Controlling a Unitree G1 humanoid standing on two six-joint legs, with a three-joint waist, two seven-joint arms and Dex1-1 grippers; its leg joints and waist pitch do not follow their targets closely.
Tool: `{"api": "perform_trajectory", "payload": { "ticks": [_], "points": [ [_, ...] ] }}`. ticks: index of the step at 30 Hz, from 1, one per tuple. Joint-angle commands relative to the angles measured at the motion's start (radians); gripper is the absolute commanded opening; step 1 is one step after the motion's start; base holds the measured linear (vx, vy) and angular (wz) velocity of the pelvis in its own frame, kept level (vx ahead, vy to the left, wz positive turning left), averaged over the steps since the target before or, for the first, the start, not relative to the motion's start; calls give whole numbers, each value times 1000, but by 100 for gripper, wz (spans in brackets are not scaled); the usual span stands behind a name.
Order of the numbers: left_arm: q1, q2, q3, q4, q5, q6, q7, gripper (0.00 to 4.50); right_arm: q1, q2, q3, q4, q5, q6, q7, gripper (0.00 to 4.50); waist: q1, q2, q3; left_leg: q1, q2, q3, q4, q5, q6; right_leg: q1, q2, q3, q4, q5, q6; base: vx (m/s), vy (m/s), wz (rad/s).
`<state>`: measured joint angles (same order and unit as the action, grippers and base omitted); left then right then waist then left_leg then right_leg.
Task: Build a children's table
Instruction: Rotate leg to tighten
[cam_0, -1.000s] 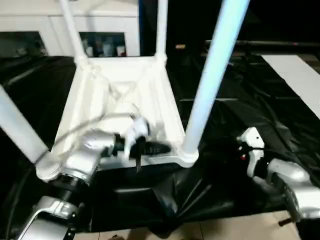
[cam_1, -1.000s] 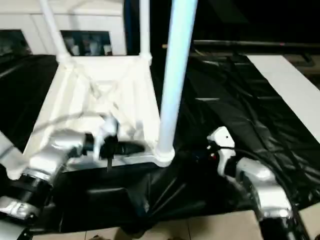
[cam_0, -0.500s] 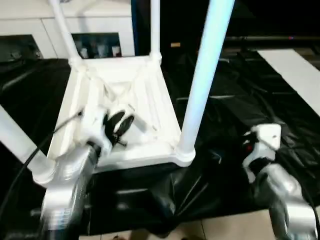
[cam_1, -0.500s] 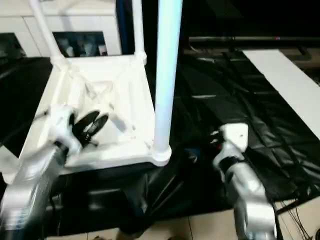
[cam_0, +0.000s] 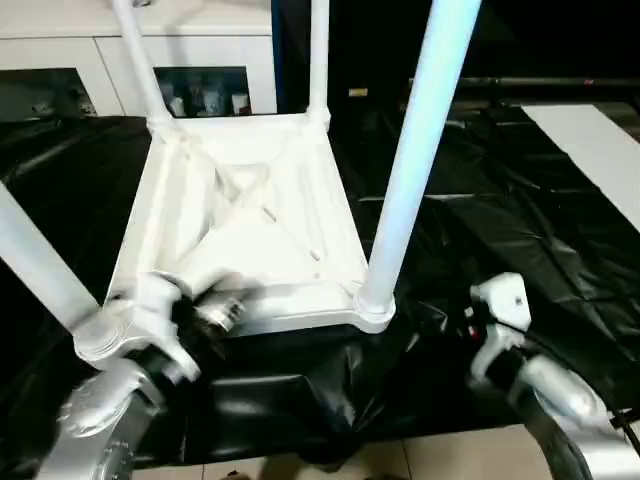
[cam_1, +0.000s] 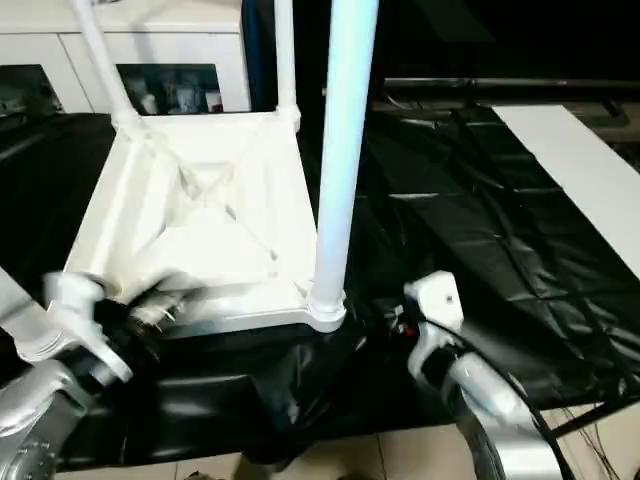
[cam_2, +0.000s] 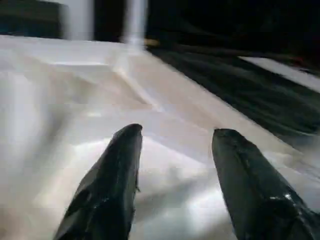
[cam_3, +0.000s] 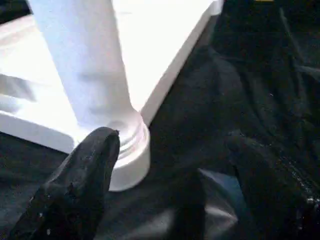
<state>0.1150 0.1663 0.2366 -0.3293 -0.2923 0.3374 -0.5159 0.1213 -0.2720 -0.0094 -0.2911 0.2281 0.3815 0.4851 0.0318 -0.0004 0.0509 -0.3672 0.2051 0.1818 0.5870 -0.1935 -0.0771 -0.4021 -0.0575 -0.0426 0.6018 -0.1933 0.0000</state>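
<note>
**Upturned table on black sheeting, both grippers spread and empty**

Nearest the robot, the left gripper (cam_2: 172, 150) hangs over the near edge of the children's table (cam_0: 250, 220), its two black fingers (cam_2: 107, 185) spread apart with nothing between them. The right gripper (cam_3: 170, 165) sits low over the black sheet (cam_0: 500, 220), its fingers wide apart and empty, just beside the near right leg (cam_0: 415, 150) where that leg meets its corner socket (cam_3: 127, 150). The table lies upside down on the sheet, ribbed underside up, with legs rising from its corners. Beyond it stands a white cabinet (cam_0: 200, 55) with glass doors.
</note>
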Motion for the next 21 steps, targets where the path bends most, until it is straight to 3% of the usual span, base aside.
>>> {"api": "perform_trajectory", "payload": {
  "ticks": [1, 3, 5, 6, 7, 8, 9, 10, 11, 12, 13, 14, 15, 16, 17, 18, 19, 20, 21],
  "points": [
    [-20, -1, -1, 5, 30, -9, 37, 278, -18, 6, 12, 14, -15, 10, -21, 377, -1, -3, -43, 5, 20, -13, -74, -292, 14, 27, -52, 40, -100, -399, -53, 0, 0, 0],
    [-26, 10, -6, 3, 16, -13, 46, 284, -41, 21, 27, 43, -28, 9, -41, 377, -1, -2, -44, 3, 19, -14, -75, -284, 13, 28, -53, 40, -97, -387, -58, 0, 0, 0],
    [-19, 24, -20, -7, 17, -2, 45, 310, -48, 32, 28, 48, -15, 12, -48, 377, -2, -1, -49, -4, 19, -14, -70, -225, 16, 30, -51, 42, -91, -292, -76, 0, 0, 0],
    [-16, 26, -23, -9, 18, 1, 43, 315, -49, 35, 28, 49, -11, 12, -48, 377, -1, 1, -58, -12, 15, -10, -57, -85, 45, 28, -43, 40, -77, -97, -120, 0, 0, 0],
    [-13, 25, -25, -13, 21, 0, 39, 315, -50, 37, 27, 52, -10, 10, -47, 377, -2, 3, -69, -26, 4, -7, -36, 108, 107, 22, -33, 30, -56, 160, -176, 0, 0, 0],
    [-10, 24, -26, -15, 22, -1, 33, 315, -51, 38, 27, 55, -12, 9, -47, 377, -2, 4, -81, -32, -5, -5, -19, 232, 150, 16, -23, 22, -43, 315, -202, 0, 0, 0],
    [-5, 32, -35, -13, 43, 7, 34, 315, -48, 36, 31, 54, -13, 4, -41, 377, 0, 6, -103, -43, -24, -4, 11, 437, 236, -1, -7, 6, -24, 594, -242, 0, 0, 0],
    [-5, 34, -37, -10, 47, 6, 40, 315, -46, 35, 34, 51, -14, 3, -38, 377, -3, 7, -106, -67, -37, -3, 18, 450, 292, -16, -8, -8, -32, 664, -253, 0, 0, 0],
    [-4, 32, -34, -7, 39, 5, 41, 315, -44, 33, 35, 49, -12, 1, -34, 377, 1, 13, -111, -65, -34, -5, 22, 391, 307, -20, -14, -11, -41, 602, -259, -80, 20, 6],
    [-4, 32, -32, -6, 39, 4, 42, 315, -43, 33, 35, 48, -11, 1, -33, 377, -2, 12, -98, -67, -22, -2, 15, 142, 303, -25, -26, -17, -82, 274, -253, -118, 25, 6],
    [-4, 33, -26, 1, 41, 1, 51, 315, -42, 31, 33, 45, -6, -1, -28, 377, -3, 23, -78, -40, 3, -7, -9, -179, 233, -25, -36, -32, -115, -201, -205, -118, 25, 6],
    [-5, 35, -17, 12, 50, -9, 66, 315, -41, 28, 31, 42, 1, -4, -21, 377, -12, 25, -62, -17, 10, -9, -17, -353, 172, -29, -32, -44, -127, -443, -146, -132, 37, -4],
    [-6, 36, -2, 26, 56, -24, 92, 315, -41, 22, 28, 39, 14, -4, -8, 377, -37, 23, -25, 21, 18, -26, -25, -618, 51, -50, -17, -88, -166, -744, 9, -154, 23, -12],
    [-7, 37, 8, 33, 55, -33, 106, 315, -42, 16, 29, 36, 22, -2, 4, 377, -40, 40, -7, -12, 61, -48, -112, -825, -2, 25, 9, -131, -93, -663, 61, -154, 23, -12],
    [-8, 38, 20, 36, 51, -42, 115, 315, -44, 4, 34, 31, 29, -1, 22, 377, 13, 58, -12, -90, 93, -43, -186, -903, -28, 117, -13, -86, 136, -423, -3, -206, 5, -5],
    [-5, 41, 30, 26, 36, -50, 106, 315, -47, -7, 41, 25, 39, 5, 45, 377, 68, 38, 3, -121, 85, 29, -211, -950, -23, 118, -3, -74, 188, -314, -29, -174, -49, 7],
    [-3, 43, 34, 19, 26, -53, 97, 315, -49, -12, 45, 22, 46, 10, 57, 377, 65, 1, -31, -54, 58, 57, -120, -700, -33, 95, -38, 34, 159, -623, 28, -174, -49, 7],
    [-2, 43, 36, 16, 21, -53, 94, 315, -51, -14, 47, 22, 45, 9, 61, 377, 43, -57, -47, 34, 30, 30, 45, -507, -66, 1, -103, 56, -6, -967, 87, -68, -128, 1],
    [-1, 43, 43, 8, 9, -50, 87, 342, -57, -20, 55, 23, 42, 5, 72, 377, 50, -32, -15, -17, -28, -73, 173, -79, 26, -8, -177, 156, -132, -1198, 29, -24, -52, -15]
  ]
}}
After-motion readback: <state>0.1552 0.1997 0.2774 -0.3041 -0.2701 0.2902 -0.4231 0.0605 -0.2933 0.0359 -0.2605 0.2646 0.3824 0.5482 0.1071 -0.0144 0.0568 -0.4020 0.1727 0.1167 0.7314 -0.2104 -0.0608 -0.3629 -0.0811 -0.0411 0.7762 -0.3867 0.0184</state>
